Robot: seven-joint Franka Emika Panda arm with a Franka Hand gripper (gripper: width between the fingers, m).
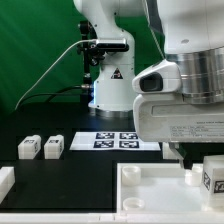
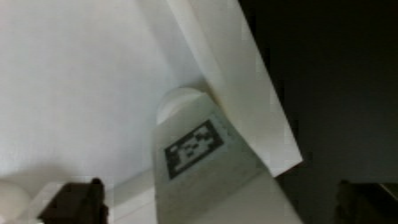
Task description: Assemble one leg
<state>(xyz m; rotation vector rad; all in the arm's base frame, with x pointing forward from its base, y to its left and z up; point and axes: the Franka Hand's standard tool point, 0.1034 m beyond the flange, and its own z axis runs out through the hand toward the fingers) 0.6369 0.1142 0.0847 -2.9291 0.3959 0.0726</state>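
Note:
The large white tray-like panel (image 1: 150, 190) lies at the front of the table. A small white leg (image 1: 212, 178) with a black-and-white tag stands at its right end. My gripper (image 1: 188, 156) hangs just above and beside that leg. In the wrist view, a tagged leg (image 2: 192, 148) lies against the panel's raised rim (image 2: 249, 90). It sits between my two dark fingertips (image 2: 75, 200), which stand wide apart and do not touch it. The gripper (image 2: 222, 202) is open and empty. Two more legs (image 1: 28, 148) (image 1: 53, 146) sit side by side on the black table at the exterior view's left.
The marker board (image 1: 115, 140) lies flat behind the panel in front of the robot's base (image 1: 108, 85). Another white piece (image 1: 5, 183) is cut off at the left edge. A green backdrop stands behind.

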